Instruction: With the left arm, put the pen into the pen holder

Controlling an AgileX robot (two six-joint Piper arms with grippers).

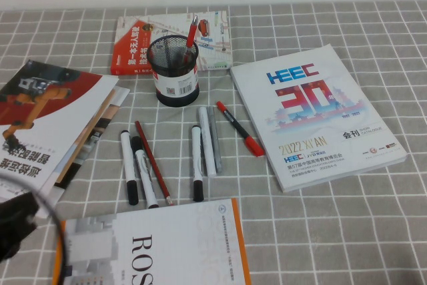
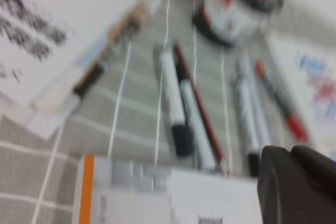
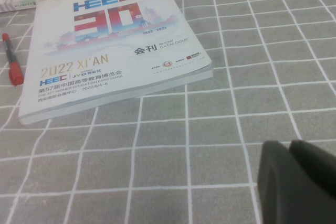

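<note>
- Grey checked cloth is covering the counter (image 1: 373, 231); books are lying round it.
- Pen holder (image 1: 173, 70) is standing upright at the far centre.
- Pen (image 1: 128, 167) is lying flat among loose markers, well apart from it.
- Left gripper (image 2: 296, 182) is being held over the near-left edge; jaws are shut, empty.
- Right gripper (image 3: 299, 179) is sitting beside the catalogue (image 3: 105, 40); likewise shut.
- Step judged: approach; descent onto the barrel is being called for.

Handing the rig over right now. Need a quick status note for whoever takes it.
Left claw: high at the near-left, left of the ROS book, short of the pens; nothing seen in it.
Right claw: over bare cloth near the HEEC catalogue.
White markers lie flat between the book and the pen holder, which stands upright with one red pen inside.
Done: no pick yet.
Left: grasp a white marker with the left arm and drop it in the holder.
</note>
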